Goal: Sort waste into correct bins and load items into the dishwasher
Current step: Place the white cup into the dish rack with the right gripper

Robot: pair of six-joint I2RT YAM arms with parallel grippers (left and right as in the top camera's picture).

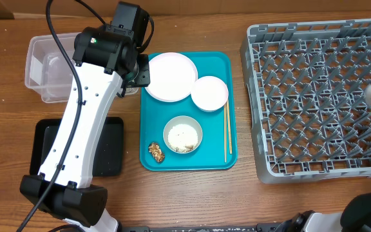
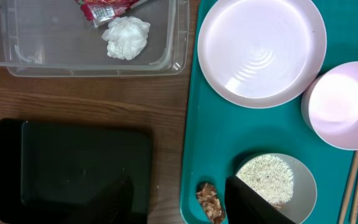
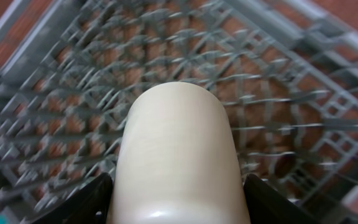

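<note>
The right end effector (image 3: pixel 179 202) grasps the cup (image 3: pixel 178 143) by its round sides, above the rack (image 3: pixel 278 93). The cup looks smooth, stiff and light, so I judge it can slip or turn; a hold across the middle of its wall seems safest. The left end effector (image 1: pixel 140 71) hangs beside the plate (image 1: pixel 169 76), and it is part open and empty.

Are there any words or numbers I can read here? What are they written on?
On the wrapper in the tub: pale marks, too small and blurred to read.
On the cup, the plate and the rack: no writing shows.
</note>
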